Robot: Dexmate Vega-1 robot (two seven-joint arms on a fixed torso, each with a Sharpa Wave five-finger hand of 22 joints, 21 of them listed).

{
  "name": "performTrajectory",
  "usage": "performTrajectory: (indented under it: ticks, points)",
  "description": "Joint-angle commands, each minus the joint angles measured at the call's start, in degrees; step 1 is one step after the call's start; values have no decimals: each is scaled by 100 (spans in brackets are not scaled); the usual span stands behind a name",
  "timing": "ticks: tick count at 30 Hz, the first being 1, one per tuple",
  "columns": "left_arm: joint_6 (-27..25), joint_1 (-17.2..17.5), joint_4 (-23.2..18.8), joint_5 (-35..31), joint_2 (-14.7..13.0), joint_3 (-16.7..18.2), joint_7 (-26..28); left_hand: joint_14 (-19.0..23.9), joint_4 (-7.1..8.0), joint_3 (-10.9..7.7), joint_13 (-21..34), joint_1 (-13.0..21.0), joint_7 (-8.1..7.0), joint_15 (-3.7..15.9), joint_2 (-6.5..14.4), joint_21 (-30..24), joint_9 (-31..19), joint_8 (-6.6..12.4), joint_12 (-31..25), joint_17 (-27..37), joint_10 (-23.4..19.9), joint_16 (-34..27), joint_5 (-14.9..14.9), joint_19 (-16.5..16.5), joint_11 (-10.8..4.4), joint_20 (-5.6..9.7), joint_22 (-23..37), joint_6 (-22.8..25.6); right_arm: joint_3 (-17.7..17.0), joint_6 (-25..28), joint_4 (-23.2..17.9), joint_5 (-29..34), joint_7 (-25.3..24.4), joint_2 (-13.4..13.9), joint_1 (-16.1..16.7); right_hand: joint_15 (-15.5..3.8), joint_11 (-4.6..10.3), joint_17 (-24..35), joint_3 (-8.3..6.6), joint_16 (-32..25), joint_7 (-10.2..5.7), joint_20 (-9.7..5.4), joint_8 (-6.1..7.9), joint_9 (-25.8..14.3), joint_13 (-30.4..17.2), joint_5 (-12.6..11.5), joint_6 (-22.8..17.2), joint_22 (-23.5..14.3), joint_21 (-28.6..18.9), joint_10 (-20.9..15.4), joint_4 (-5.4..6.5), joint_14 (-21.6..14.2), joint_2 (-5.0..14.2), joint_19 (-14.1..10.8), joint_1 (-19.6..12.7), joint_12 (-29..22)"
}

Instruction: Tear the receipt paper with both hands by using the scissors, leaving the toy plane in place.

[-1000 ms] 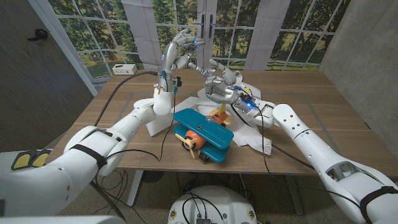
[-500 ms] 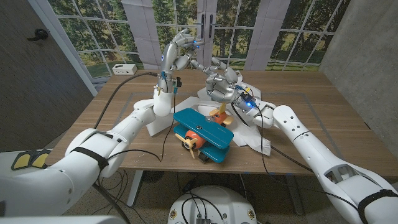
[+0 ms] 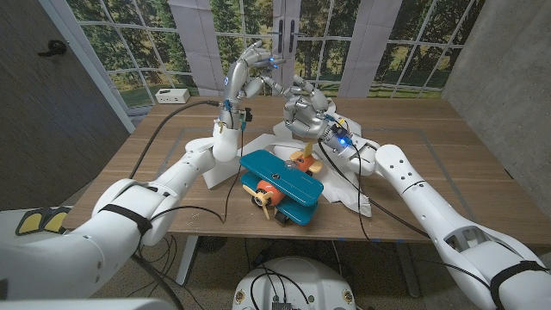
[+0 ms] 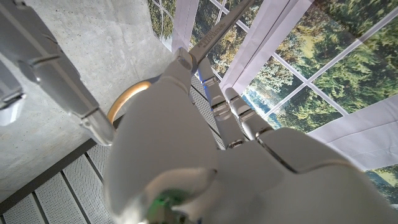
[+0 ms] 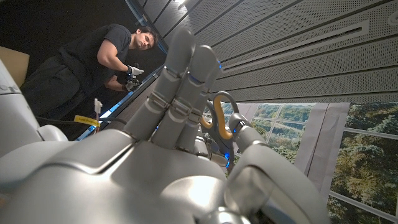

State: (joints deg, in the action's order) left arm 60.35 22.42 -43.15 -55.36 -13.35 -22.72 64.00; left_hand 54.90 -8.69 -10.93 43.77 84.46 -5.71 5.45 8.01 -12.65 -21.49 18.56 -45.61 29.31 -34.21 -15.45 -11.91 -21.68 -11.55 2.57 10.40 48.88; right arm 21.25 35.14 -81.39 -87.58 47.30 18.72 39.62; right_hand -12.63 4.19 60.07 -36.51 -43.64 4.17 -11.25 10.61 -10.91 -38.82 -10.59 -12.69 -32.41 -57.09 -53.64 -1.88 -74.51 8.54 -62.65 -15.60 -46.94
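Both hands were raised together: right hand gripped scissors, left hand grip unclear; cutting pending, paper needs feeding between blades.

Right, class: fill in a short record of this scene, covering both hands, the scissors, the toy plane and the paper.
left hand: raised above the table's far side, fingers curled
right hand: raised close beside the left, holding the scissors
scissors: yellow-orange handle loop showing among the right hand's fingers
toy plane: teal, on the table, near edge
paper: white, crumpled on the table under the plane
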Motion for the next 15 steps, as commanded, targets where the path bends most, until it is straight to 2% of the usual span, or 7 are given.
performTrajectory:
  ticks: [1, 15]
  points:
    - [44, -22, 142, -400, 166, 274, 0, 278, 10, 9, -11, 30, -6, 840, 60, 28, -24, -25, 26, 31, -66, -12, -16, 26, -10, 265, 6, 40, 0, 19, 70, -30, 46, -120, -108, -1, -11, 52, -70, 12, -35, -123, 28, -20, -27, -20, -43, -28, -58, -51, -16, -29, 59, 3, -16, -65]
    - [67, -8, 193, -799, 287, 537, 0, 289, 9, 15, -73, 30, 4, 840, 57, 36, -25, -40, 31, 27, -90, -1, -9, 31, -9, 275, 0, 66, 22, 51, 86, -62, -24, -226, -92, -3, 5, 150, -216, 103, 0, -122, 6, -22, -36, -32, -29, -8, -117, -14, -20, -14, 100, 73, -59, -95]
